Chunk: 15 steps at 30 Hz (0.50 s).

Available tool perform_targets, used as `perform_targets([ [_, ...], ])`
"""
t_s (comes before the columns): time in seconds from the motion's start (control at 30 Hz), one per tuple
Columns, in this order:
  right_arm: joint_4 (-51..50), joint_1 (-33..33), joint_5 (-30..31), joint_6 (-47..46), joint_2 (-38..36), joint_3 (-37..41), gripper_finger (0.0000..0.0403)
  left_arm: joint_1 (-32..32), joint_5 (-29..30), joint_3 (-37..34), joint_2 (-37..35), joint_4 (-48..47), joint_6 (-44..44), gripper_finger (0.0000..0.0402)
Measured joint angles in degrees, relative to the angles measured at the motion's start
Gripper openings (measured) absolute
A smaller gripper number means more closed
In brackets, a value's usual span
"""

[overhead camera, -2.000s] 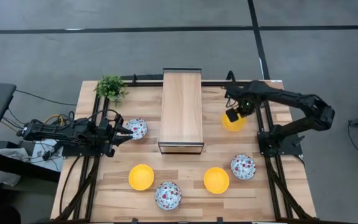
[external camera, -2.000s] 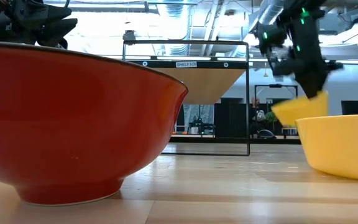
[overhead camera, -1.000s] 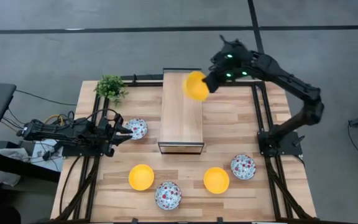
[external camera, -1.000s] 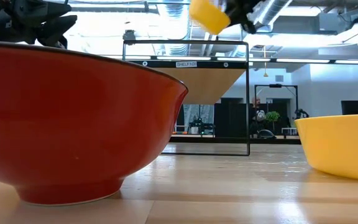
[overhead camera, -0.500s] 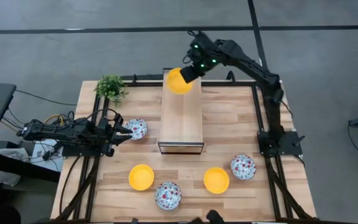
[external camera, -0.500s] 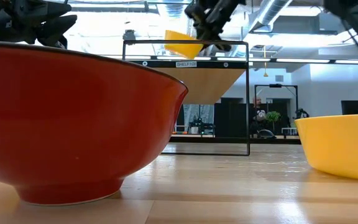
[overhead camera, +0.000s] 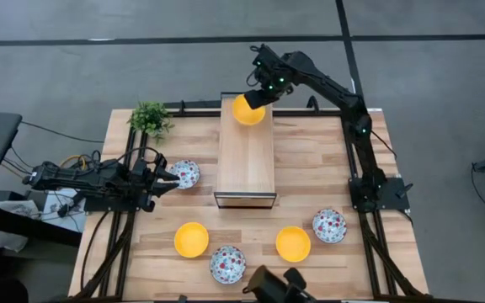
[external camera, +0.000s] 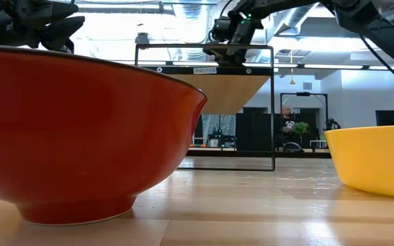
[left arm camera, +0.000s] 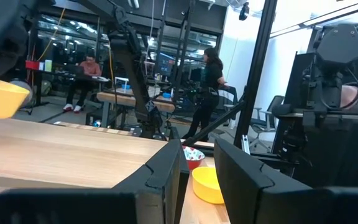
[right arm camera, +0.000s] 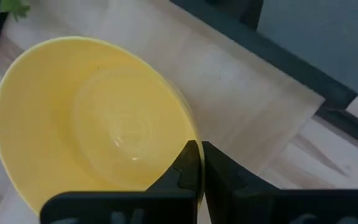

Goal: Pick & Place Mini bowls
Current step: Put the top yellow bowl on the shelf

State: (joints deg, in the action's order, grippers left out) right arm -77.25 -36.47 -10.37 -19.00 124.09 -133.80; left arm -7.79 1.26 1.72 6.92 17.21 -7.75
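**Yellow bowl held over the far end of the shelf**

In the high view we see the right gripper (overhead camera: 258, 98) near the top centre of the frame, clenched on the rim of a yellow bowl (overhead camera: 247, 110) at the far end of the wooden shelf (overhead camera: 246, 156) that stands in the middle of the desk (overhead camera: 310, 181). The right wrist view confirms the grip: the two dark fingers (right arm camera: 190, 163) are pinched on the bowl's edge, with the shelf's pale top behind it. We cannot tell whether the bowl rests on the shelf top or hangs just above it.

The left gripper (overhead camera: 168, 177) is held well above the desk at the left of the frame, just beside a speckled bowl (overhead camera: 186, 174); its fingers are parted in the left wrist view and hold nothing.

Along the bottom of the high view sit four more bowls: a second yellow bowl (overhead camera: 191, 239) at lower left, a second speckled bowl (overhead camera: 227, 264) just right of it, a third yellow bowl (overhead camera: 293, 243) at lower centre-right, and a third speckled bowl (overhead camera: 329, 225) beside it. A small green plant (overhead camera: 150, 118) stands at the desk's upper left corner.
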Motion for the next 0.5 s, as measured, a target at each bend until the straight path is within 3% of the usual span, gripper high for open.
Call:
perform_targets([
  [0.5, -2.0, 0.8, -0.1, 3.1, 0.0, 0.0, 0.0000, 0.0, 0.0, 0.0, 0.0, 0.3, 0.0, 0.0099],
])
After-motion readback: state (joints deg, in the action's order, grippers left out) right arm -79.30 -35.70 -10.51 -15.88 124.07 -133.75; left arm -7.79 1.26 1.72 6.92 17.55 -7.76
